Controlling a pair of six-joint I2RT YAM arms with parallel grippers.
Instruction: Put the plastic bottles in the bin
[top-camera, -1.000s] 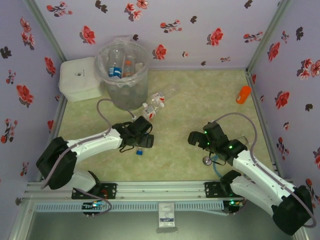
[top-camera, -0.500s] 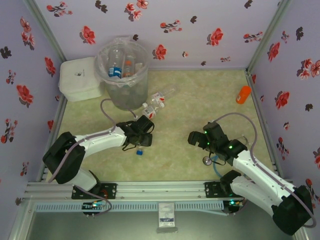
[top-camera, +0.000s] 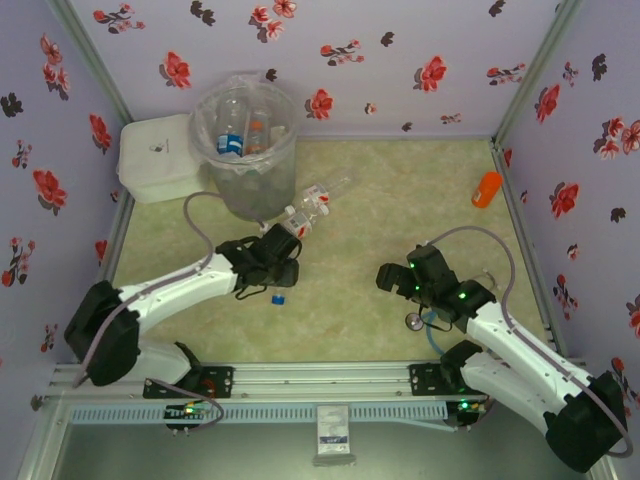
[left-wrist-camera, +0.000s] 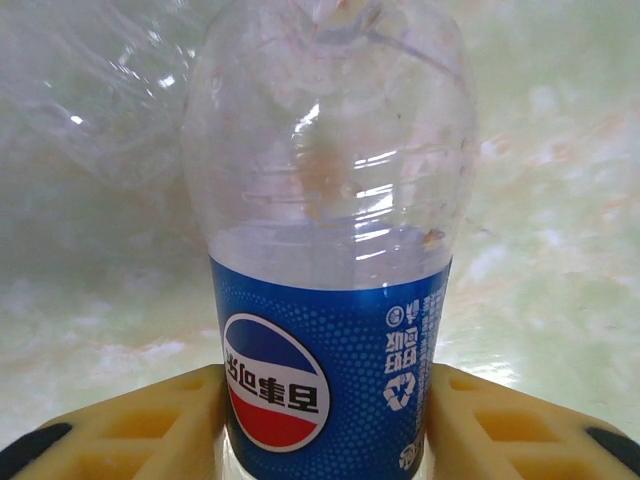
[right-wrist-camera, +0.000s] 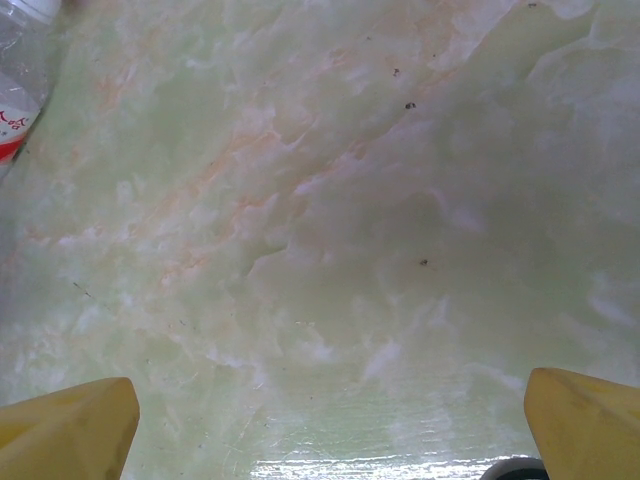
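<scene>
Just near of the bin (top-camera: 243, 192), the left claw (left-wrist-camera: 325, 405) pinches a blue-labelled bottle (left-wrist-camera: 330, 250) at its sides, while the right claw (right-wrist-camera: 325, 420) hangs spread above the counter (top-camera: 400, 200), farther right.

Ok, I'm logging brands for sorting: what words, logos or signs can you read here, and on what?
"百事", seen upside down, in the roundel on the blue-labelled bottle.
Recycling sign and small characters beside it: characters too blurred to read.
Red print on the other bottle, mark on the white box: unreadable.
</scene>
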